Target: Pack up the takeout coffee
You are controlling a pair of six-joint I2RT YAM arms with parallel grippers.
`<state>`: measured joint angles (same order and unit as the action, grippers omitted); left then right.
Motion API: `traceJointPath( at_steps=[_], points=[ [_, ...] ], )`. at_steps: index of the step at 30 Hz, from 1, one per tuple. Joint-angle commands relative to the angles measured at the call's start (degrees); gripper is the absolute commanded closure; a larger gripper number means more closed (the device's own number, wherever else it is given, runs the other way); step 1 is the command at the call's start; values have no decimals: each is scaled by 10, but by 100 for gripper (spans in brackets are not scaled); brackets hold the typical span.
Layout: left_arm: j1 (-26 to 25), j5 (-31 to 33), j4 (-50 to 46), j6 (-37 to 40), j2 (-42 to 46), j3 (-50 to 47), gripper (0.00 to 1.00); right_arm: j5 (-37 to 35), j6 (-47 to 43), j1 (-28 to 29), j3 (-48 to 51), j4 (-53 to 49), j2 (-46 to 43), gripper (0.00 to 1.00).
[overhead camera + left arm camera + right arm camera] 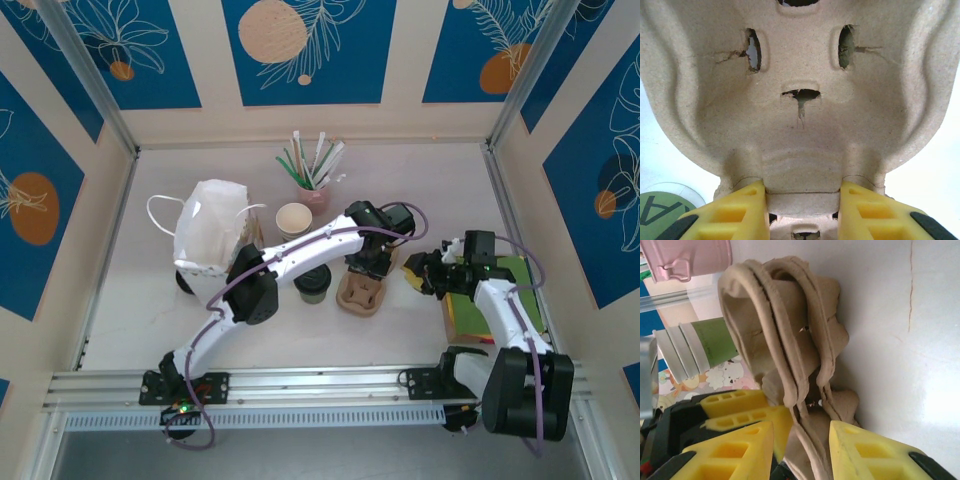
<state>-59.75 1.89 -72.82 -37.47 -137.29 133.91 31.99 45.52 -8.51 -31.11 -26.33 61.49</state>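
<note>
The takeout coffee (312,282), a small green cup with a black lid, stands on the table just left of a stack of brown pulp cup carriers (360,295). My left gripper (368,262) reaches over the carriers. In the left wrist view its yellow fingers (745,210) are shut on the middle ridge of a carrier (800,125). My right gripper (418,272) comes in from the right. In the right wrist view it (802,445) is part open, just short of the layered carriers (785,330).
A white paper bag (212,235) with handles stands at the left. Behind the carriers are a stack of lidless green cups (293,220) and a pink cup of straws (315,190). A green flat box (463,314) lies under the right arm. Walls enclose three sides.
</note>
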Motion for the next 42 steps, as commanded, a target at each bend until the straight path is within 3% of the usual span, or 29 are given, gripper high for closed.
traceJointPath(
  at_steps=[1,23,42],
  points=[
    [4,-10,1,-10,36,-6,68,24,-5,-5,-2,39,28,65],
    [4,-23,11,-9,39,-6,69,46,-24,11,-7,79,121,65],
    [5,7,-13,-7,58,12,69,17,-40,12,-23,40,102,65]
  ],
)
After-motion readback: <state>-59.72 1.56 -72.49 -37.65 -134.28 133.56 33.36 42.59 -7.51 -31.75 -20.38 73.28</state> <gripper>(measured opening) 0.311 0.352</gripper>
